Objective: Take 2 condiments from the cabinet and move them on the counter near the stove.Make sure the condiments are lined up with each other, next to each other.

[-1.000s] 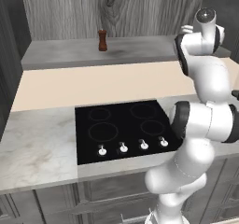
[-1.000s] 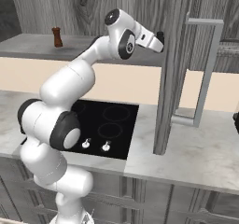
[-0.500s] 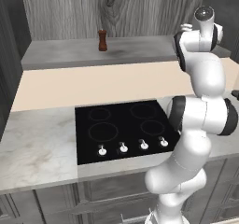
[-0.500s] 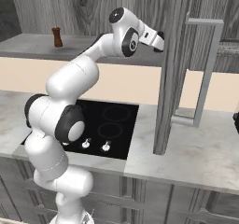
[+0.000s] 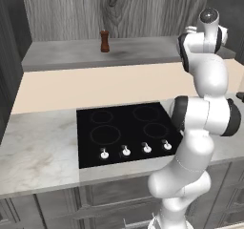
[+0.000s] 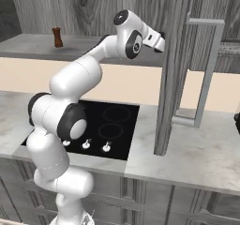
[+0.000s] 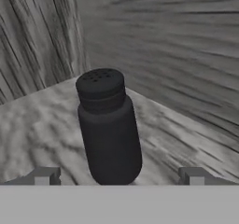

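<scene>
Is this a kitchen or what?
Yes, it looks like a kitchen. There's a black stove with knobs set in a marbled counter, and a pepper mill on the grey wooden cabinet's shelf.

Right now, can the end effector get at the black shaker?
Probably yes: the end effector is open, the black shaker stands upright just ahead of its fingertips, and nothing lies between them on the shelf.
</scene>
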